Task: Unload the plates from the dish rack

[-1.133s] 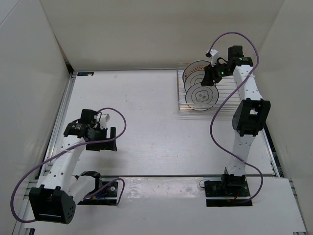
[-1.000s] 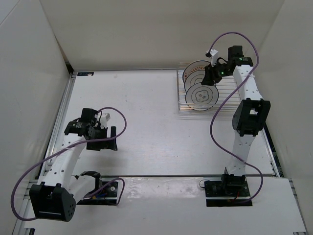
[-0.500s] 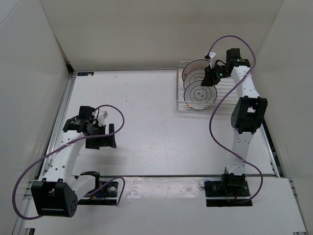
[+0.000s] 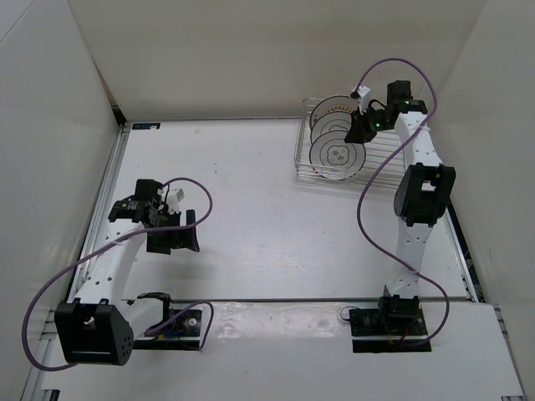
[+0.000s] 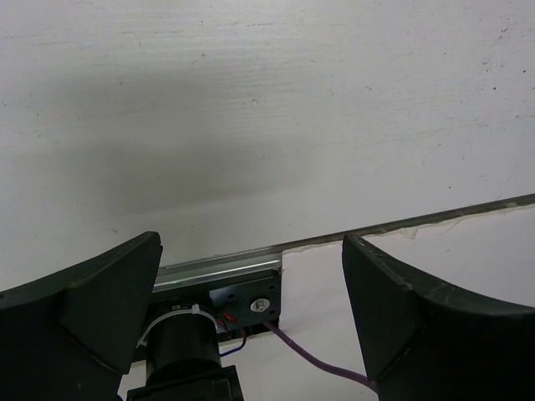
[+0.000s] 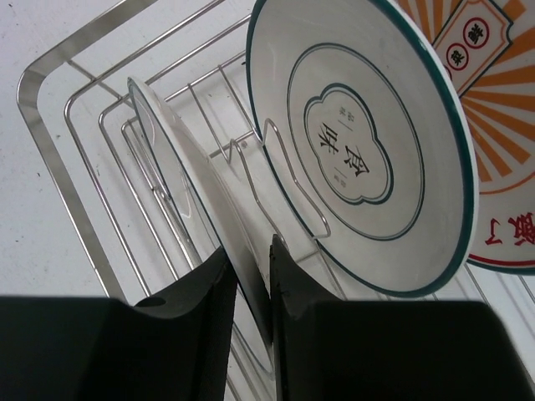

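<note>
Plate (image 6: 188,192) rim pinched in your right end effector (image 6: 249,266), fingers closed down to plate thickness. Judged reason: plate stands on edge, so rim is only part slots leave free. Ringed plate (image 6: 359,142) in next slot, leaning on wire upright (image 6: 292,180); orange plate (image 6: 501,109) beyond. Rack (image 6: 42,125) sits far right on surface (image 4: 251,192). Right arm stretched forward, wrist bent down over rack. Left end effector (image 5: 251,276) wide open, empty; arm folded low, near left.
</note>
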